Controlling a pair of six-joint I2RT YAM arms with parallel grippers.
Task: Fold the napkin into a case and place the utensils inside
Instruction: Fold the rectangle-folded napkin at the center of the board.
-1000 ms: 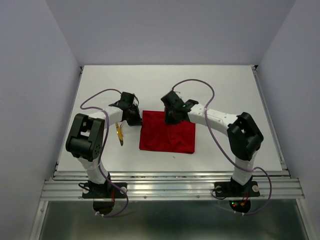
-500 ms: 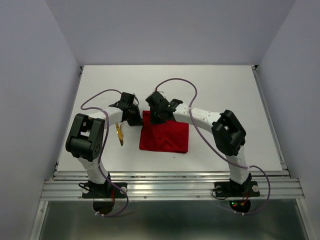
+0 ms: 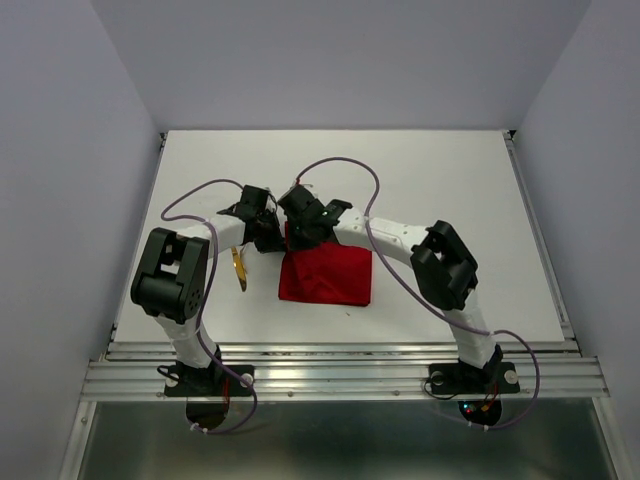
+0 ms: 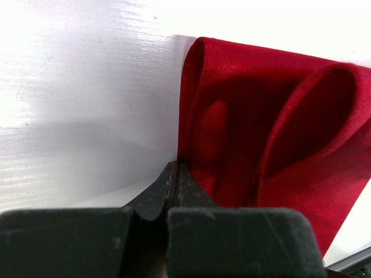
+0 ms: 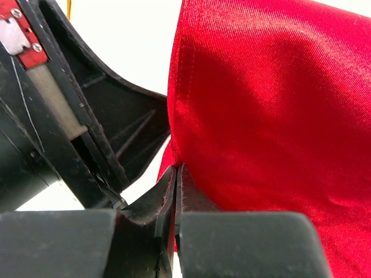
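Folded red napkin (image 3: 330, 282) lies on table (image 3: 450, 190). The left claw (image 4: 174, 172) is clamped on its far left corner; the right claw (image 5: 177, 172) pinches the cloth just beside. Gold knife (image 3: 239, 268) lies left of napkin.

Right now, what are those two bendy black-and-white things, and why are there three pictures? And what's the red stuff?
Those are two robot arms, bolted to the near edge of a white table. One picture comes from a camera high above. The other two come from little cameras on each arm's wrist, so you see that arm's own fingers up close. On the table lies a red napkin, doubled over in folds, with a gold utensil to its left. The left gripper and the right gripper are close together, and both are pinched shut on the napkin at its far left corner.
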